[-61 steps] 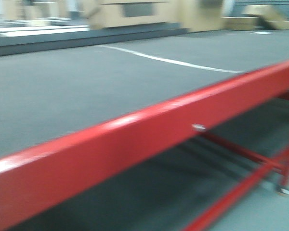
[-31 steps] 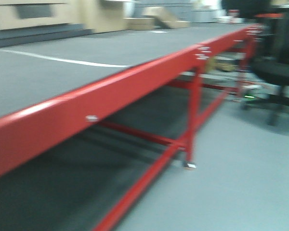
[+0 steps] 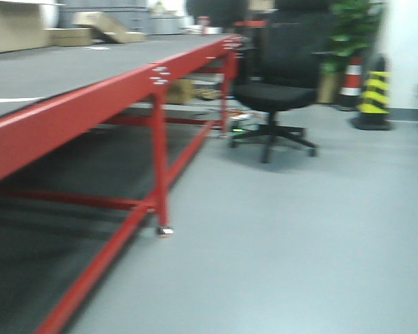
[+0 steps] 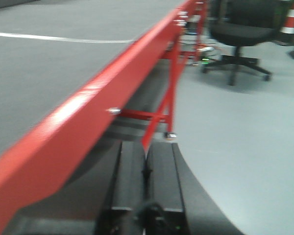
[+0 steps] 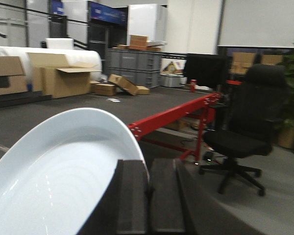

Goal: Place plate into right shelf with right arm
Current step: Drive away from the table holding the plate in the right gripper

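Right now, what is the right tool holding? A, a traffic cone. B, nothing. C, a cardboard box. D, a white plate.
D: the right wrist view shows the plate with its rim pinched in the right tool.

The red-framed table (image 3: pixel 70 115), grey-topped, stands on a grey floor (image 3: pixel 299 243) near a black office chair (image 3: pixel 277 96).

Even indoor light, motion-blurred, soft focus

My right gripper (image 5: pixel 148 166) is hiding part of the plate (image 5: pixel 63 181), which is running off the left and bottom edges. Blur is softening the red table (image 3: pixel 70 115) and office chair (image 3: pixel 282 76).
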